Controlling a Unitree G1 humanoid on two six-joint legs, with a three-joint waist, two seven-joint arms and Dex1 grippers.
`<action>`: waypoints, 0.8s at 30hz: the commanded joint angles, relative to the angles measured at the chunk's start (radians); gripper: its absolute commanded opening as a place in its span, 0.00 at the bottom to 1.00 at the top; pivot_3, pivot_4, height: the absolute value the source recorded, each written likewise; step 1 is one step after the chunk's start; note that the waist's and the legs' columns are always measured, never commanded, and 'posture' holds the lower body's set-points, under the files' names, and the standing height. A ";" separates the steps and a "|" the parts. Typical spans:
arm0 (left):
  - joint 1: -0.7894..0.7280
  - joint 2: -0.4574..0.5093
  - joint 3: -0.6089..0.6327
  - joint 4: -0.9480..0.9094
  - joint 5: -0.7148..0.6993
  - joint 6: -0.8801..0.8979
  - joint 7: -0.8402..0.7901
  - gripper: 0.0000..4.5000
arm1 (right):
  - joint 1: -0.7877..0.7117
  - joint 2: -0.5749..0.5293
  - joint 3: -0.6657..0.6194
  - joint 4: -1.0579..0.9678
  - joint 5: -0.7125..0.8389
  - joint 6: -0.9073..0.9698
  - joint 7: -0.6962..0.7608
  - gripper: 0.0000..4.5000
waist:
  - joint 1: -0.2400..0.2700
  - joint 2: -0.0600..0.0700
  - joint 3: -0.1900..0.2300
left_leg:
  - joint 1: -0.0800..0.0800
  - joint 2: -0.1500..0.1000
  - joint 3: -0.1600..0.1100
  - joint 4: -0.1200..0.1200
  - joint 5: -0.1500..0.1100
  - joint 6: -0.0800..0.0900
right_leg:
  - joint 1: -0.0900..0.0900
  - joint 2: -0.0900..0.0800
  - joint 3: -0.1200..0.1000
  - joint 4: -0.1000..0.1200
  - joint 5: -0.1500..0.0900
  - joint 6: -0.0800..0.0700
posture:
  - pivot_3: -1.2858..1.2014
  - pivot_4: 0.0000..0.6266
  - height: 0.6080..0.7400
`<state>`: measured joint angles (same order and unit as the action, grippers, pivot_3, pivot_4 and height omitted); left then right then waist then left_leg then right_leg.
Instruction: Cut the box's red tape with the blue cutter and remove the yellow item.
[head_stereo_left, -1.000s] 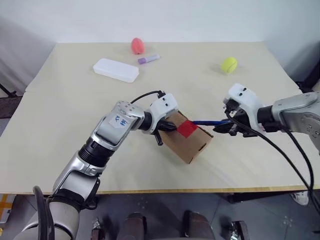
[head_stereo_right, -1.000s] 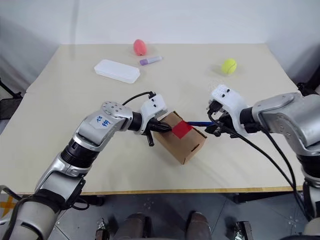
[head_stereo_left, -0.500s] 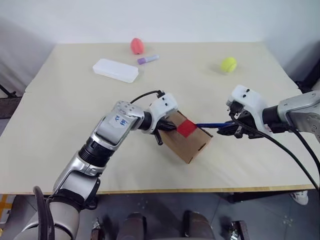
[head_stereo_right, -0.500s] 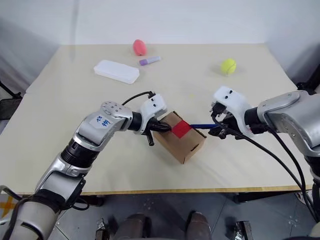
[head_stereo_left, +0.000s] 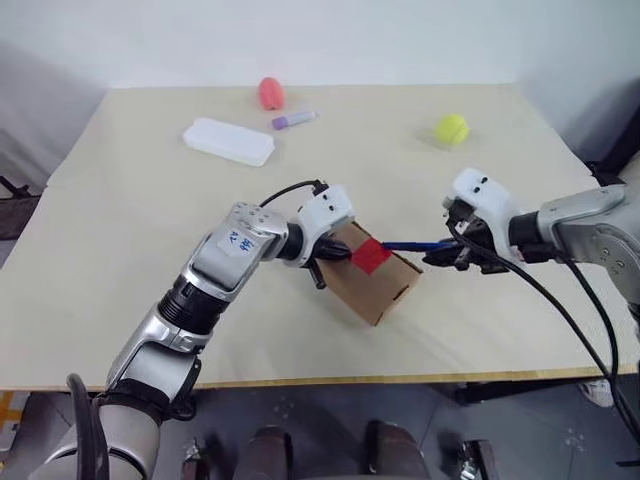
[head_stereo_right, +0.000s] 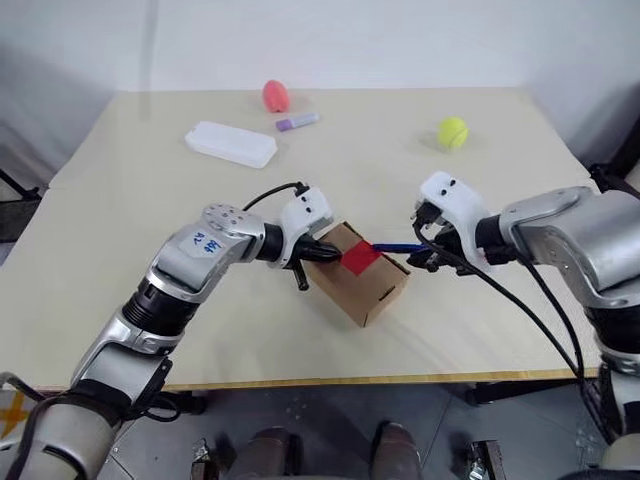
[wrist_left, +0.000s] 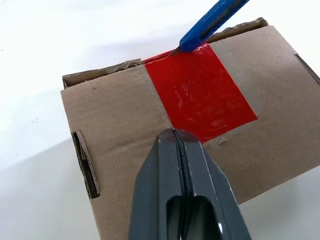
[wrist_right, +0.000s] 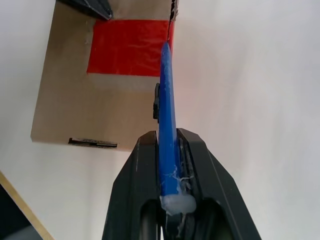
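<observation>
Pale wooden table (head_stereo_left: 130, 230) against a plain light wall, with the box (head_stereo_left: 372, 277) sitting near the front middle, turned at an angle. Left gripper (wrist_left: 182, 137) has its two black fingers pressed fully together with nothing between them, tips planted on the box top right at the near edge of the red tape (wrist_left: 200, 92). Looks to me like it's just there to pin the carton down so it doesn't skate away under the blade. Right gripper (wrist_right: 169, 145) is clamped narrowly on the blue cutter (wrist_right: 167, 107), holding it by the back end so the shaft sticks out long toward the box. Its tip sits at the far edge of the tape, where the strip folds over the box edge, which seems a sensible place to start a slice along the seam. Flaps are still closed, so the yellow item is presumably inside. Way back on the table, well apart from all this: a white case (head_stereo_left: 229, 141), a purple marker (head_stereo_left: 294, 120), a pink thing (head_stereo_left: 270, 92) and a yellow-green ball (head_stereo_left: 451, 128).
</observation>
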<state>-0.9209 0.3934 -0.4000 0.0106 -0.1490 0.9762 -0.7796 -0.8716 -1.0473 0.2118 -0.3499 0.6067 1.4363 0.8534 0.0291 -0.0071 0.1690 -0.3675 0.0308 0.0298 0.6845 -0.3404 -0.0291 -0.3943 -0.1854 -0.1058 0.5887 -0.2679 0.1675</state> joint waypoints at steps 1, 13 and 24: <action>0.028 0.010 -0.044 0.068 0.040 0.020 0.019 0.00 | 0.054 -0.134 -0.002 -0.061 0.036 -0.021 0.101 0.04 | 0.004 0.000 0.000 | -0.001 0.000 0.000 0.000 0.000 0.000 | 0.000 0.000 0.000 -0.001 0.000 0.000 | 0.52 0.24 1.00; 0.017 0.013 -0.047 0.095 0.045 -0.004 0.014 0.00 | 0.112 -0.194 -0.238 -0.027 0.070 -0.092 0.137 0.04 | -0.001 0.000 0.001 | -0.001 0.000 0.001 0.000 -0.001 0.001 | 0.000 0.000 0.000 -0.004 0.001 0.002 | 0.52 0.24 1.00; 0.010 0.019 -0.051 0.120 0.042 -0.068 -0.022 0.00 | 0.549 0.113 -0.639 0.102 -0.065 -0.606 0.015 0.04 | -0.002 -0.003 0.000 | 0.000 -0.001 0.002 0.000 -0.001 0.001 | 0.001 0.000 0.001 -0.004 0.002 0.003 | 0.52 0.24 1.00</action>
<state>-0.9360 0.4005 -0.4121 0.0694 -0.1492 0.8969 -0.8063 -0.3521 -0.9658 -0.3714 -0.2724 0.5852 0.9632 0.8973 0.0275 -0.0101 0.1687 -0.3675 0.0303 0.0323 0.6847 -0.3412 -0.0281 -0.3932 -0.1855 -0.1044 0.5850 -0.2655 0.1707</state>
